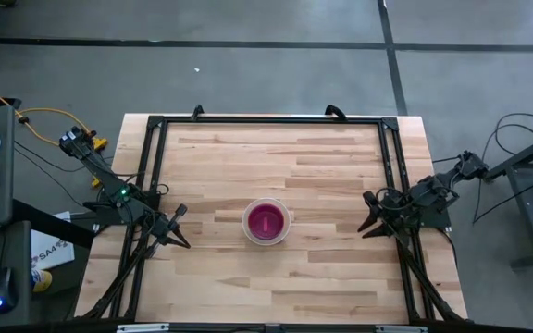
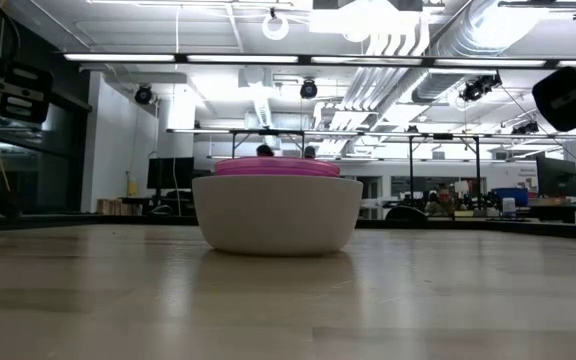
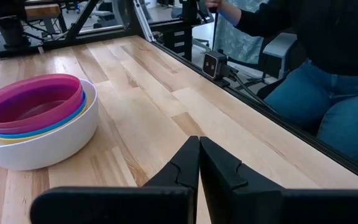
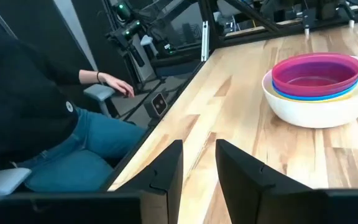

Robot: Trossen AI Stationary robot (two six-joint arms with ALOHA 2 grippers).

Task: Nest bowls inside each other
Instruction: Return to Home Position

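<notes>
The bowls [image 1: 266, 222] stand nested in one stack at the table's middle: the white bowl [image 3: 48, 146] outermost on the wood, then yellow and blue rims, with the purple and red-pink bowls [image 4: 316, 73] on top. My left gripper [image 1: 179, 228] is shut at the table's left side, well clear of the stack. My right gripper [image 1: 370, 214] stands open at the right side, also clear, with nothing between its fingers.
A black metal frame [image 1: 271, 120] runs around the table's far, left and right sides. A seated person [image 3: 328, 87] in a dark top and blue jeans is beside the table's near edge. Bare wood lies all around the stack.
</notes>
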